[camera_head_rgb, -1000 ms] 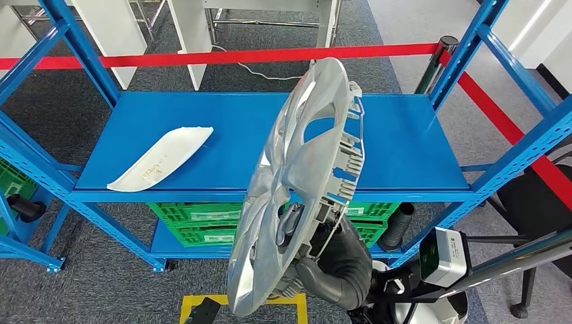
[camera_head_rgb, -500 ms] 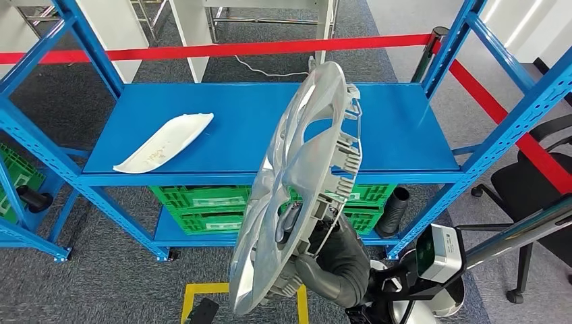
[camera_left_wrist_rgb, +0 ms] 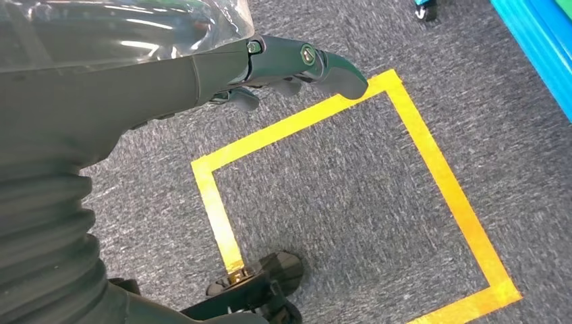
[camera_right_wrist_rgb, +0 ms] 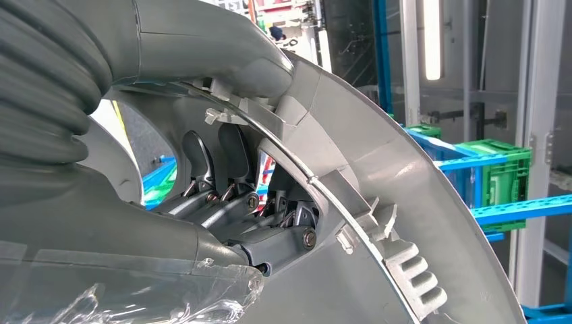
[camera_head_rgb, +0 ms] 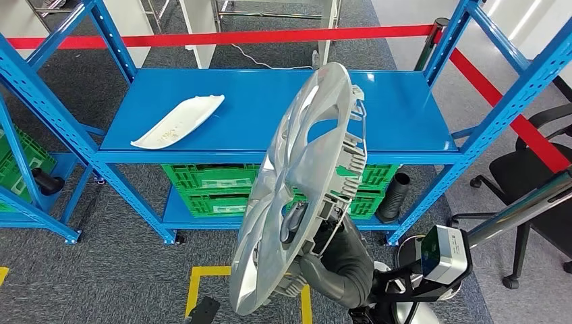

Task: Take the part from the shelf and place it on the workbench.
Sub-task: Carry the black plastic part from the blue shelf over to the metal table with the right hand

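Blue shelf [camera_head_rgb: 270, 115] with white curved piece [camera_head_rgb: 179, 120], green crates [camera_head_rgb: 209, 189] beneath; whole scene shifted rightward and up since earlier frame, from camera movement. Silver wheel cover [camera_head_rgb: 303, 182] unchanged, upright, gripped at rim by right hand [camera_head_rgb: 317, 253]. Left hand [camera_left_wrist_rgb: 290, 64] empty, fingers loosely extended over yellow floor marking [camera_left_wrist_rgb: 432, 162].

blue shelf rack [camera_head_rgb: 405, 145] straight ahead, top deck carries one white curved plastic piece [camera_head_rgb: 179, 120] at its left side, lying flat and angled. lower deck holds green crates [camera_head_rgb: 202, 179] side by side, a black ribbed hose [camera_head_rgb: 394, 197] stands at its right end. another black hose [camera_head_rgb: 47, 182] on the neighbouring rack far left. floor is grey carpet [camera_head_rgb: 115, 277] with a yellow tape square [camera_left_wrist_rgb: 432, 162] marked near the robot's feet
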You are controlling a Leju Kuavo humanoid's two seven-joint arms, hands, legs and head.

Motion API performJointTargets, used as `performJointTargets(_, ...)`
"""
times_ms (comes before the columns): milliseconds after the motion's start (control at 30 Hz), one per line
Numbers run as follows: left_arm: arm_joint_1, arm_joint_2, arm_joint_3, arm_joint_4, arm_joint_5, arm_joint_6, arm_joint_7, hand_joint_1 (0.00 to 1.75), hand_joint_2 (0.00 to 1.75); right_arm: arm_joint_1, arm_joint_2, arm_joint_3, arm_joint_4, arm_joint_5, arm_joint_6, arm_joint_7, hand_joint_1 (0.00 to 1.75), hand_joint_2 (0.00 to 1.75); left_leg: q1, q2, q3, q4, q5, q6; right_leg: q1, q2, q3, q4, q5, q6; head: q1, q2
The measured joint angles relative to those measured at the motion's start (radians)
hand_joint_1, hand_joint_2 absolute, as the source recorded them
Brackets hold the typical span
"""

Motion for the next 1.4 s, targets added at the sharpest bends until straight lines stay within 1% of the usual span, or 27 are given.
performJointTargets(67, 0.001, 0.000, 0.000, 0.000, 0.000, -0.001, -0.001, 0.00, 1.75, 0.001, 0.000, 0.000, 0.000, 0.000, 0.000, 0.000, 1.75, 1.75, 0.004, 0.000, -0.007, -0.006, 0.015, -0.013, 0.002, 0.001, -0.006, -0.018, 0.010, -0.011, 0.000, 0.000)
performJointTargets(100, 0.003, 0.001, 0.000, 0.000, -0.001, -0.001, -0.002, 0.00, 1.75, 0.001, 0.000, 0.000, 0.000, 0.000, 0.000, 0.000, 1.75, 1.75, 0.005, 0.000, -0.011, -0.004, 0.008, -0.019, 0.001, 0.001, -0.012, -0.022, 0.020, -0.018, 0.000, 0.000)
performJointTargets(167, 0.006, 0.002, 0.000, 0.000, 0.000, -0.002, -0.003, 0.00, 1.75, 0.002, 0.000, 0.000, 0.001, 0.000, 0.000, 0.000, 1.75, 1.75, 0.007, -0.001, -0.029, 0.049, -0.058, -0.029, -0.004, -0.002, -0.027, -0.027, 0.040, -0.030, -0.004, 0.000)
performJointTargets(233, 0.007, 0.004, -0.001, 0.000, 0.002, -0.001, -0.004, 0.00, 1.75, 0.002, 0.000, 0.000, 0.003, 0.000, 0.000, 0.000, 1.75, 1.75, 0.009, -0.002, -0.057, 0.167, -0.146, -0.035, -0.003, -0.004, -0.048, -0.022, 0.055, -0.035, -0.009, 0.000)
performJointTargets(267, 0.007, 0.004, -0.001, 0.000, 0.004, -0.001, -0.004, 0.00, 1.75, 0.003, 0.000, 0.000, 0.005, 0.000, -0.001, 0.000, 1.75, 1.75, 0.009, -0.002, -0.063, 0.220, -0.166, -0.036, -0.003, -0.005, -0.061, -0.017, 0.062, -0.036, -0.010, 0.000)
performJointTargets(300, 0.007, 0.005, -0.001, 0.000, 0.005, -0.001, -0.003, 0.00, 1.75, 0.003, 0.000, 0.000, 0.006, 0.000, -0.001, 0.000, 1.75, 1.75, 0.009, -0.002, -0.058, 0.247, -0.164, -0.037, -0.003, -0.006, -0.074, -0.012, 0.068, -0.035, -0.011, 0.000)
performJointTargets(333, 0.007, 0.005, -0.001, 0.000, 0.006, 0.000, -0.003, 0.00, 1.75, 0.004, 0.000, 0.000, 0.006, 0.000, -0.002, 0.000, 1.75, 1.75, 0.009, -0.002, -0.037, 0.241, -0.145, -0.037, -0.003, -0.006, -0.088, -0.005, 0.073, -0.034, -0.011, 0.000)
performJointTargets(400, 0.005, 0.005, -0.001, 0.000, 0.006, 0.000, -0.002, 0.00, 1.75, 0.005, 0.000, 0.000, 0.006, 0.000, -0.003, 0.000, 1.75, 1.75, 0.009, -0.002, 0.048, 0.140, -0.103, -0.032, -0.003, -0.005, -0.113, 0.010, 0.081, -0.029, -0.011, 0.000)
performJointTargets(467, 0.003, 0.005, -0.001, 0.000, 0.006, 0.000, -0.002, 0.00, 1.75, 0.006, 0.000, 0.000, 0.006, 0.000, -0.003, 0.000, 1.75, 1.75, 0.006, -0.004, 0.123, 0.027, -0.100, -0.024, -0.001, -0.005, -0.130, 0.023, 0.088, -0.019, -0.010, 0.000)
performJointTargets(500, 0.002, 0.005, -0.001, 0.000, 0.006, 0.001, -0.002, 0.00, 1.75, 0.007, 0.000, -0.001, 0.006, 0.000, -0.003, 0.000, 1.75, 1.75, 0.004, -0.005, 0.138, -0.002, -0.108, -0.021, 0.000, -0.005, -0.136, 0.026, 0.093, -0.013, -0.010, 0.000)
performJointTargets(567, 0.002, 0.005, 0.000, 0.000, 0.006, 0.001, -0.001, 0.00, 1.75, 0.008, 0.000, -0.001, 0.006, 0.000, -0.003, 0.000, 1.75, 1.75, 0.004, -0.004, 0.134, -0.016, -0.105, -0.010, 0.000, -0.005, -0.144, 0.028, 0.103, 0.000, -0.010, 0.000)
performJointTargets(600, 0.002, 0.005, 0.000, 0.000, 0.006, 0.001, -0.001, 0.00, 1.75, 0.009, 0.000, -0.001, 0.006, 0.000, -0.003, 0.000, 1.75, 1.75, 0.006, -0.003, 0.129, -0.019, -0.100, -0.002, -0.001, -0.005, -0.149, 0.033, 0.096, 0.007, -0.010, 0.000)
performJointTargets(667, 0.002, 0.005, 0.000, 0.000, 0.006, 0.001, -0.001, 0.00, 1.75, 0.010, 0.000, -0.001, 0.006, 0.000, -0.004, 0.000, 1.75, 1.75, 0.010, 0.000, 0.113, -0.023, -0.086, 0.015, -0.002, -0.004, -0.171, 0.087, 0.040, 0.018, -0.004, 0.000)
performJointTargets(733, 0.002, 0.005, -0.001, 0.000, 0.006, 0.002, -0.001, 0.00, 1.75, 0.012, 0.000, -0.002, 0.006, 0.000, -0.005, 0.000, 1.75, 1.75, 0.007, 0.001, 0.095, -0.022, -0.072, 0.022, -0.004, -0.003, -0.203, 0.201, -0.043, 0.025, 0.000, 0.000)
performJointTargets(767, 0.002, 0.005, -0.001, 0.000, 0.006, 0.002, -0.001, 0.00, 1.75, 0.013, 0.000, -0.002, 0.006, 0.000, -0.006, 0.000, 1.75, 1.75, 0.006, 0.001, 0.085, -0.020, -0.065, 0.023, -0.005, -0.003, -0.213, 0.254, -0.067, 0.026, 0.000, 0.000)
performJointTargets(800, 0.002, 0.005, -0.001, 0.000, 0.006, 0.002, -0.001, 0.00, 1.75, 0.014, 0.000, -0.002, 0.007, 0.000, -0.006, 0.000, 1.75, 1.75, 0.004, 0.001, 0.074, -0.018, -0.058, 0.023, -0.005, -0.003, -0.212, 0.282, -0.070, 0.027, 0.000, 0.000)
performJointTargets(833, 0.002, 0.005, -0.001, 0.000, 0.006, 0.002, 0.000, 0.00, 1.75, 0.015, 0.000, -0.002, 0.007, 0.000, -0.007, 0.000, 1.75, 1.75, 0.002, 0.001, 0.064, -0.015, -0.052, 0.023, -0.005, -0.003, -0.195, 0.277, -0.054, 0.025, 0.000, 0.000)
performJointTargets(900, 0.002, 0.005, -0.001, 0.000, 0.006, 0.003, 0.000, 0.00, 1.75, 0.016, 0.000, -0.003, 0.008, 0.000, -0.009, 0.000, 1.75, 1.75, 0.000, 0.001, 0.045, -0.007, -0.041, 0.021, -0.004, -0.003, -0.118, 0.171, -0.003, 0.016, 0.000, 0.000)
performJointTargets(967, 0.001, 0.005, 0.000, 0.000, 0.006, 0.005, 0.000, 0.00, 1.75, 0.016, 0.000, -0.005, 0.008, -0.001, -0.009, -0.001, 1.75, 1.75, -0.003, 0.001, 0.032, -0.003, -0.030, 0.013, 0.000, -0.002, -0.042, 0.044, 0.015, 0.004, 0.000, 0.000)
performJointTargets(1000, 0.001, 0.005, 0.000, 0.000, 0.006, 0.007, 0.000, 0.00, 1.75, 0.016, 0.000, -0.005, 0.008, -0.002, -0.009, -0.001, 1.75, 1.75, -0.002, 0.001, 0.027, -0.003, -0.022, 0.007, 0.004, -0.001, -0.025, 0.009, 0.015, -0.001, -0.001, 0.000)
performJointTargets(1067, 0.001, 0.004, 0.000, 0.000, 0.006, 0.008, 0.000, 0.00, 1.75, 0.016, 0.000, -0.006, 0.008, -0.003, -0.009, -0.002, 1.75, 1.75, 0.000, 0.001, 0.021, -0.007, -0.005, -0.007, 0.007, 0.002, -0.026, -0.010, 0.023, -0.010, 0.000, 0.000)
performJointTargets(1133, 0.003, 0.004, 0.000, 0.000, 0.006, 0.008, 0.001, 0.00, 1.75, 0.016, 0.000, -0.006, 0.008, -0.003, -0.009, -0.002, 1.75, 1.75, 0.002, 0.000, 0.012, 0.006, -0.029, -0.018, 0.004, -0.001, -0.038, -0.018, 0.044, -0.024, -0.002, 0.000)
performJointTargets(1200, 0.004, 0.004, -0.001, 0.000, 0.006, 0.008, 0.002, 0.00, 1.75, 0.017, 0.000, -0.006, 0.008, -0.003, -0.010, -0.002, 1.75, 1.75, 0.005, -0.001, -0.008, 0.084, -0.115, -0.027, 0.000, -0.004, -0.058, -0.019, 0.063, -0.035, -0.006, 0.000)
performJointTargets(1267, 0.004, 0.005, -0.001, 0.000, 0.006, 0.008, 0.002, 0.00, 1.75, 0.019, 0.000, -0.006, 0.008, -0.003, -0.010, -0.002, 1.75, 1.75, 0.008, -0.001, -0.029, 0.203, -0.193, -0.035, -0.001, -0.006, -0.085, -0.011, 0.078, -0.037, -0.010, 0.000)
performJointTargets(1300, 0.004, 0.005, -0.001, 0.000, 0.006, 0.008, 0.002, 0.00, 1.75, 0.020, 0.000, -0.006, 0.008, -0.003, -0.010, -0.002, 1.75, 1.75, 0.009, -0.001, -0.028, 0.243, -0.202, -0.038, -0.001, -0.007, -0.100, -0.005, 0.085, -0.037, -0.010, 0.000)
performJointTargets(1333, 0.004, 0.005, -0.001, 0.000, 0.006, 0.008, 0.002, 0.00, 1.75, 0.021, 0.000, -0.006, 0.008, -0.003, -0.010, -0.002, 1.75, 1.75, 0.010, -0.001, -0.014, 0.253, -0.189, -0.040, -0.002, -0.007, -0.117, 0.002, 0.093, -0.035, -0.010, 0.000)
performJointTargets(1400, 0.003, 0.006, -0.001, 0.000, 0.006, 0.008, 0.002, 0.00, 1.75, 0.022, 0.000, -0.006, 0.009, -0.003, -0.010, -0.002, 1.75, 1.75, 0.011, -0.001, 0.058, 0.177, -0.133, -0.041, -0.004, -0.006, -0.150, 0.017, 0.107, -0.029, -0.010, 0.000)
